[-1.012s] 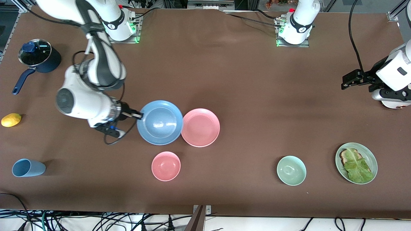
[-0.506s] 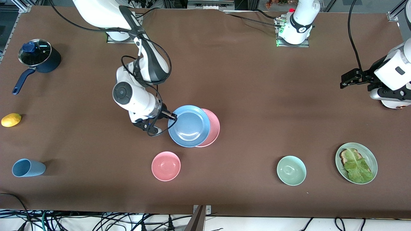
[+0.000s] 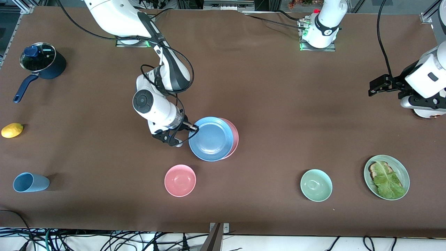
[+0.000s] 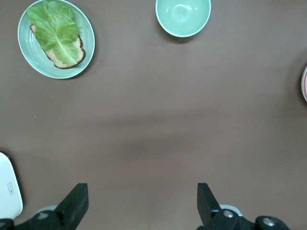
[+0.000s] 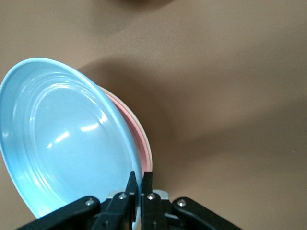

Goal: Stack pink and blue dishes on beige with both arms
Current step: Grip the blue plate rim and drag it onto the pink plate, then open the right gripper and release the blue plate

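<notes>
My right gripper point(image 3: 193, 127) is shut on the rim of the blue plate point(image 3: 210, 138), at its edge toward the right arm's end of the table. The blue plate lies tilted over the pink plate point(image 3: 235, 136), which shows only as a crescent toward the left arm's end. In the right wrist view the jaws point(image 5: 139, 184) pinch the blue plate's point(image 5: 62, 139) rim, with the pink plate's point(image 5: 140, 141) edge just under it. The beige plate is hidden. My left gripper point(image 3: 374, 87) waits open over bare table point(image 4: 141, 203) at the left arm's end.
A pink bowl point(image 3: 180, 180) sits nearer the camera than the plates. A green bowl point(image 3: 316, 185) and a green plate with toast and lettuce point(image 3: 386, 177) lie toward the left arm's end. A blue cup point(image 3: 30, 182), a lemon point(image 3: 12, 130) and a lidded pot point(image 3: 41, 61) are at the right arm's end.
My right arm carried the blue plate from beside the pink plate to over it, toward the left arm's end. The left arm barely moved.
</notes>
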Controlling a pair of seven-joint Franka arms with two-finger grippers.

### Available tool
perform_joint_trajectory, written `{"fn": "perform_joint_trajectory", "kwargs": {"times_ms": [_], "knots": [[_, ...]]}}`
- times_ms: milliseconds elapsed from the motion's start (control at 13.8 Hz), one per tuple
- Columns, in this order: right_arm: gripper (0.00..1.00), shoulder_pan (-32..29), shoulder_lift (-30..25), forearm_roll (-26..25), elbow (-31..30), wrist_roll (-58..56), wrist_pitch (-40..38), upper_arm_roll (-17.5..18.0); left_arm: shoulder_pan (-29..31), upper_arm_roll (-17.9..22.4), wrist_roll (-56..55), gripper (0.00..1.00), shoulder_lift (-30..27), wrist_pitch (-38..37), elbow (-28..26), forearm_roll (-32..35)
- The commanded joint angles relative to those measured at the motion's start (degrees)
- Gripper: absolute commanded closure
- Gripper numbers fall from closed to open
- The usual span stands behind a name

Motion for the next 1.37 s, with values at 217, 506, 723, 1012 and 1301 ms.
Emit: {"fn": "perform_joint_trajectory", "kwargs": {"times_ms": [217, 506, 723, 1012, 1301], "knots": [[1.00, 1.4, 1.2, 1.1, 0.5, 0.1, 1.2, 0.0, -0.3, -0.3, 0.5, 0.00, -0.2, -0.6, 0.3, 1.6], [0.00, 1.4, 1.1, 1.0, 0.7, -0.1, 1.0, -0.1, -0.3, -0.3, 0.5, 0.00, -0.2, -0.6, 0.4, 1.4], [0.00, 1.4, -1.2, 0.3, 0.6, 0.1, -1.1, -0.9, -0.3, -0.3, 0.5, 0.00, -0.2, -0.6, 0.5, 1.3], [0.00, 1.4, -6.3, -7.2, 0.9, -0.1, -9.7, -4.9, -0.3, -0.3, 0.5, 0.00, -0.1, -0.6, 0.5, 1.2], [0.00, 1.3, -14.1, -17.7, 1.0, -5.2, -21.5, -7.5, -0.3, -0.3, 0.5, 0.00, 0.0, -0.6, 0.5, 1.2]]}}
